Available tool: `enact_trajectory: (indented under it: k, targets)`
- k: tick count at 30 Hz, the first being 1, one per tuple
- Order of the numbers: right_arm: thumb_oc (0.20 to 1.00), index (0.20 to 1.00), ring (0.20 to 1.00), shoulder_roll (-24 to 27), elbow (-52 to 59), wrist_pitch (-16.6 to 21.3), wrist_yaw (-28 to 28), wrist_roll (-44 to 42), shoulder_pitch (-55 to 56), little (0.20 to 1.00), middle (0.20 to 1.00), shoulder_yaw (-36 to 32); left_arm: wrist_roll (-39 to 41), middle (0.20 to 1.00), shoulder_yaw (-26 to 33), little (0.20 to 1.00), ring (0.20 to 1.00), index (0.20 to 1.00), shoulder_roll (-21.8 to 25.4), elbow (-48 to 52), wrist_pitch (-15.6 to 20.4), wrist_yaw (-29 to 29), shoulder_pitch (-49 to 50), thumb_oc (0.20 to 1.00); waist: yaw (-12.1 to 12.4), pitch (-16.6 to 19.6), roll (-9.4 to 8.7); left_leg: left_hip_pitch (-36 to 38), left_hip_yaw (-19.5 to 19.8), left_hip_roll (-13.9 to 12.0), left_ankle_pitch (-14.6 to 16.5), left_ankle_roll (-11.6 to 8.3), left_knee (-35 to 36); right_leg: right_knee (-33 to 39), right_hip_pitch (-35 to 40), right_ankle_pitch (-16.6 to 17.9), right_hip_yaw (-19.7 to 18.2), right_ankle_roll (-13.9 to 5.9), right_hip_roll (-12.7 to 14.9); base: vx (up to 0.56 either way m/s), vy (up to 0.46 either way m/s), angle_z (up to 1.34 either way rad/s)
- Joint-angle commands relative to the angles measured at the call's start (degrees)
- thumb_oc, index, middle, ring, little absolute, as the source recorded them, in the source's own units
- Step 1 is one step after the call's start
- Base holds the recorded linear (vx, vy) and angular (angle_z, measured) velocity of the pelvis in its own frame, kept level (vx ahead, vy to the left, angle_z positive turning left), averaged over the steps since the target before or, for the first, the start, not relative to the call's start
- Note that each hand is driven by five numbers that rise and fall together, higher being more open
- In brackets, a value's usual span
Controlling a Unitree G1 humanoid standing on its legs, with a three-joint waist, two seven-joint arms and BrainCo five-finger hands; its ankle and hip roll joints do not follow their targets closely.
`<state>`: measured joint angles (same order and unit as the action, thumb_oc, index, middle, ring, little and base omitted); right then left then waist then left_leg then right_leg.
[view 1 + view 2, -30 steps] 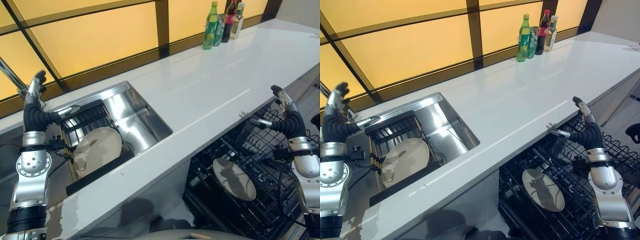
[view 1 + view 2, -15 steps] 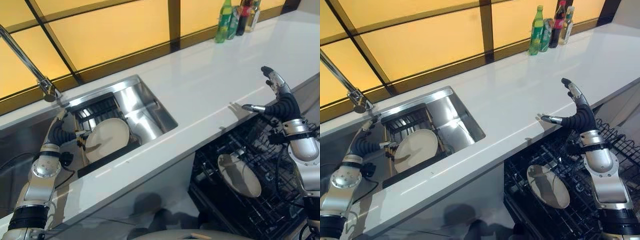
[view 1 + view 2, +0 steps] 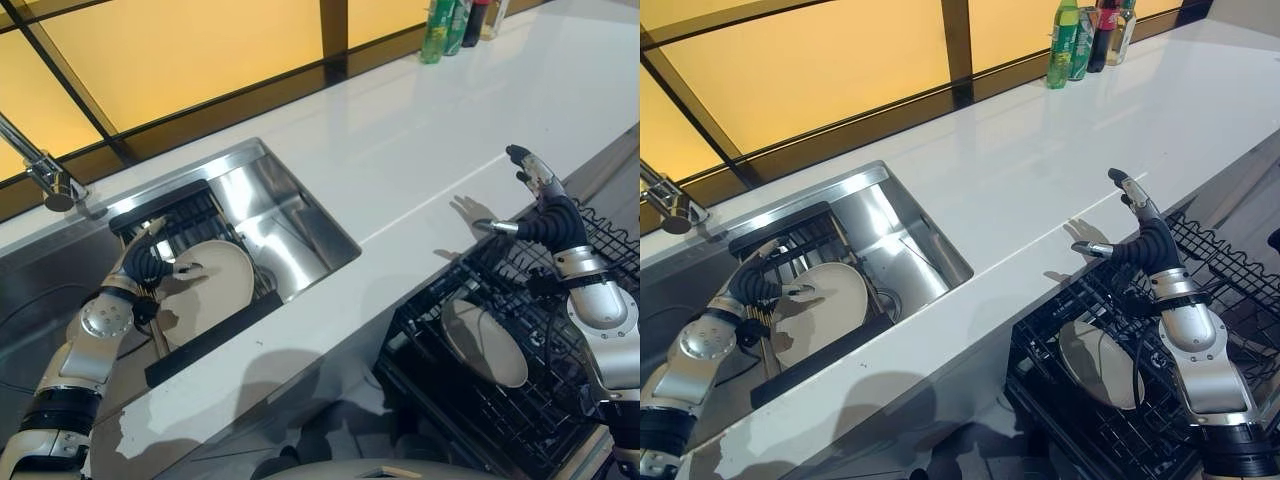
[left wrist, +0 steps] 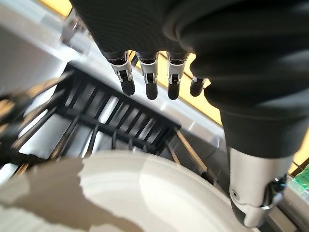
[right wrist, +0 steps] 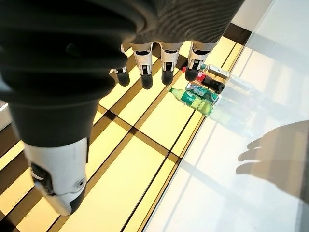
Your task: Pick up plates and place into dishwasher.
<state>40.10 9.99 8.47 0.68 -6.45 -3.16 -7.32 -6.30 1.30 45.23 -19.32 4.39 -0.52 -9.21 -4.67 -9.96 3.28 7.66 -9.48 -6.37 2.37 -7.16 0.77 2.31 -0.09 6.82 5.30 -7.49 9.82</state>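
Closer to the plate than half a second ago, the left hand (image 3: 150, 265) now sits at the upper left rim of the cream plate in the sink (image 3: 205, 290), where before it hung just off that edge. Its fingers are straight and relaxed, thumb reaching over the rim; the wrist view shows the fingertips (image 4: 150, 89) held above the plate with clear air under them, so nothing is grasped yet — though whether the thumb already touches the rim is hard to tell. That plate leans in a black dish rack (image 3: 190, 225) set inside the steel sink (image 3: 290, 215), with the tap (image 3: 40, 170) off to the left.

Over on the other side, the right hand (image 3: 1135, 235) hovers empty with fingers spread above the edge of the white counter (image 3: 400, 140), over the pulled-out dishwasher rack (image 3: 1110, 420). One plate in the dishwasher (image 3: 1095, 365) already lies tilted among the tines.

So the job looks partly done: one plate loaded, one waiting in the sink, its grasp, lift and transfer to come. Bottles (image 3: 1080, 40) stand at the far end of the counter.
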Motion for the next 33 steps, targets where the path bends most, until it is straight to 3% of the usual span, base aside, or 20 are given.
enact_trajectory:
  k: [1, 5, 8, 12, 18, 25, 30, 33]
  targets:
    - [1.000, 1.000, 1.000, 2.64, 3.33, 1.97, 1.81, -2.81, -1.56, 1.000, 1.000, -0.55, -4.10, 1.000, 0.91, 1.000, 1.000, 1.000, 5.50, -1.66, 3.06, -4.08, -4.85, 1.000, -1.61, 1.20, -0.82, -7.60, -1.32, 2.55, 2.62, 5.05, -9.50, -14.34, -0.93, -10.41, -1.06, -1.99, 4.59, 0.13, 0.073, -0.01]
    - [1.000, 1.000, 1.000, 2.81, 2.58, 2.03, 1.23, -2.49, -1.39, 1.000, 1.000, -1.04, -8.73, 1.000, -0.66, 1.000, 1.000, 1.000, 5.12, -3.55, 1.90, -4.17, -5.69, 1.000, -2.31, 0.32, -0.66, -8.27, -1.82, 3.51, 3.62, 5.70, -11.13, -15.41, -2.11, -9.33, -2.73, -2.08, 5.57, 0.11, 0.100, -0.14]
    - [1.000, 1.000, 1.000, 3.94, 2.00, 1.40, 1.15, -2.77, -2.18, 1.000, 1.000, -1.02, -14.54, 1.000, -2.58, 1.000, 1.000, 1.000, 6.03, -6.96, -4.55, -3.52, -6.11, 1.000, -2.71, -0.35, -0.43, -8.65, -1.97, 4.20, 3.98, 5.95, -11.76, -15.60, -2.64, -8.58, -3.90, -2.16, 6.04, 0.05, 0.107, -0.11]
    - [1.000, 1.000, 1.000, 6.03, 2.55, 0.92, 0.28, -4.18, -2.17, 1.000, 1.000, -1.75, -15.98, 1.000, -5.66, 1.000, 1.000, 1.000, 7.78, -14.15, -8.53, -0.45, -6.59, 1.000, -3.79, -1.23, -0.18, -8.74, -2.45, 4.93, 4.04, 6.19, -11.59, -15.53, -3.25, -7.47, -5.22, -2.37, 6.61, 0.04, 0.107, -0.15]
    - [1.000, 1.000, 1.000, 7.43, 2.96, 0.88, -0.82, -4.60, -2.15, 1.000, 1.000, -2.09, -15.57, 1.000, -7.88, 1.000, 1.000, 1.000, 6.37, -21.99, -6.59, 3.25, -8.83, 1.000, -5.37, -2.29, -0.07, -8.93, -3.73, 5.17, 4.19, 6.40, -11.98, -16.21, -4.55, -6.82, -6.18, -2.44, 7.26, 0.03, 0.092, -0.04]
    - [1.000, 1.000, 1.000, 10.56, 2.40, -1.00, -0.61, -4.72, -5.72, 1.000, 1.000, -0.25, -16.50, 1.000, -12.03, 1.000, 1.000, 1.000, 6.11, -31.15, -7.91, 4.21, -11.79, 1.000, -7.02, -4.25, 0.65, -9.39, -4.38, 5.51, 4.31, 6.16, -12.58, -16.64, -6.05, -6.29, -7.78, -2.24, 7.68, 0.01, 0.111, -0.07]
    - [1.000, 1.000, 1.000, 11.37, 2.89, -1.05, -0.56, -5.59, -5.76, 1.000, 1.000, -0.36, -10.26, 1.000, -11.36, 1.000, 1.000, 1.000, 6.66, -33.97, -7.07, 5.25, -12.63, 1.000, -7.77, -5.41, 0.54, -9.58, -4.48, 5.53, 4.25, 5.87, -12.50, -16.04, -6.33, -6.13, -8.52, -2.07, 7.72, -0.01, 0.044, -0.04]
    - [1.000, 1.000, 1.000, 11.09, 3.70, -1.35, -0.53, -5.48, -5.57, 1.000, 1.000, -0.51, -3.91, 1.000, -9.48, 1.000, 1.000, 1.000, 5.23, -33.76, -5.18, 9.63, -12.80, 1.000, -7.71, -5.68, 0.45, -9.54, -4.53, 5.48, 4.31, 5.83, -12.52, -15.82, -6.25, -6.47, -8.28, -2.03, 7.76, 0.00, 0.000, 0.00]
